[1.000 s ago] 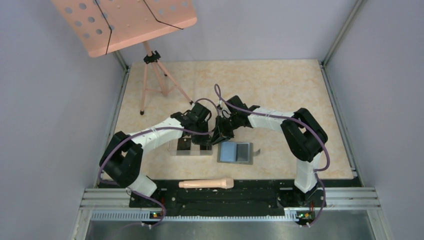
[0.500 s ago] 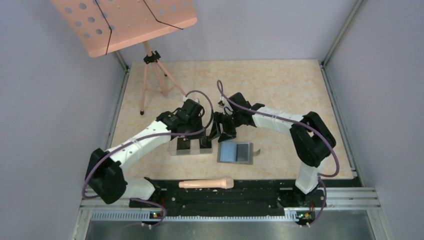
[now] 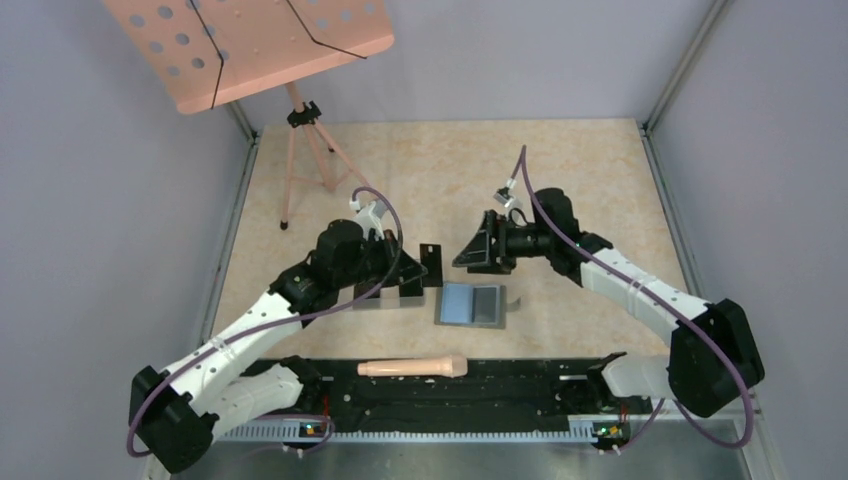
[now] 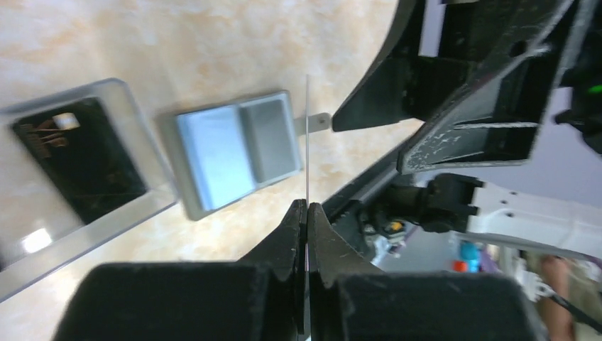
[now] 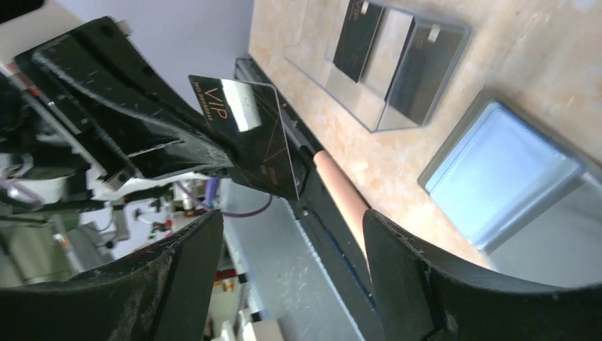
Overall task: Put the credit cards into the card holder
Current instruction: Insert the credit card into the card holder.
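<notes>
My left gripper (image 3: 418, 266) is shut on one black credit card (image 3: 432, 263), which is held roughly flat above the table, left of the card holder. In the left wrist view that card (image 4: 307, 135) shows edge-on as a thin line rising from the pinched fingertips. The right wrist view shows its face (image 5: 252, 135), marked VIP. The gray card holder (image 3: 472, 303) lies open and flat, bluish inside (image 4: 234, 153). My right gripper (image 3: 468, 250) hangs open and empty just right of the card, above the holder's far edge. Two more cards (image 5: 358, 32) (image 5: 419, 71) lie in the clear box.
The clear plastic box (image 3: 385, 297) sits left of the card holder, partly under my left arm. A pink handle-shaped object (image 3: 412, 367) lies on the black rail at the near edge. A pink music stand (image 3: 250, 40) on a tripod (image 3: 300, 170) is at the back left.
My right gripper opened, let go of the card and drew back to the right. The card stays pinched in my left gripper, whose arm has moved up.
</notes>
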### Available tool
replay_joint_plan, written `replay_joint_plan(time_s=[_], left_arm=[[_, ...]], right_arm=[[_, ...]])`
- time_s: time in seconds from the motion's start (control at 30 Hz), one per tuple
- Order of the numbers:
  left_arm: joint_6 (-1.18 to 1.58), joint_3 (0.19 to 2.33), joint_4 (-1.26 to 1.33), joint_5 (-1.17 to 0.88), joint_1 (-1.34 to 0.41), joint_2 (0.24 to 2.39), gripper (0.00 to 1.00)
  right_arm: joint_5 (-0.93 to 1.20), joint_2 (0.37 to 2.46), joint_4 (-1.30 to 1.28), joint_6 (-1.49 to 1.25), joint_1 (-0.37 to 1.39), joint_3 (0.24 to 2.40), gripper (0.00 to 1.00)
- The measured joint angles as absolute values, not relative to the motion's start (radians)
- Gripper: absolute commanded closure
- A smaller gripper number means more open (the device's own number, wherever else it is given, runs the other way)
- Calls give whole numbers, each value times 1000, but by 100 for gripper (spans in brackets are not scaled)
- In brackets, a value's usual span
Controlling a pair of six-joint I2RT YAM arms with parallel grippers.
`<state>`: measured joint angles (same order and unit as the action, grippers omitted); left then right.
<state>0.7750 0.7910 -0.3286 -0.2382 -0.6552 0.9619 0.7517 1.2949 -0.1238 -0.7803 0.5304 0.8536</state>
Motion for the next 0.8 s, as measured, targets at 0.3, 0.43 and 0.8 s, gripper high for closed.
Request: replay_joint_plan(time_s=[0.3,0.43,0.8], left_arm=[[979,631,124,-494,-647,980,100],[1009,631,211,-550,-647,982,100],[1038,626,245,-591,-645,990,88]], right_arm=[[947,1240,129,-935,474,698,51],[997,1239,260,-1011,473,693,63],[1039,1238,569,-1195,472,631,100]])
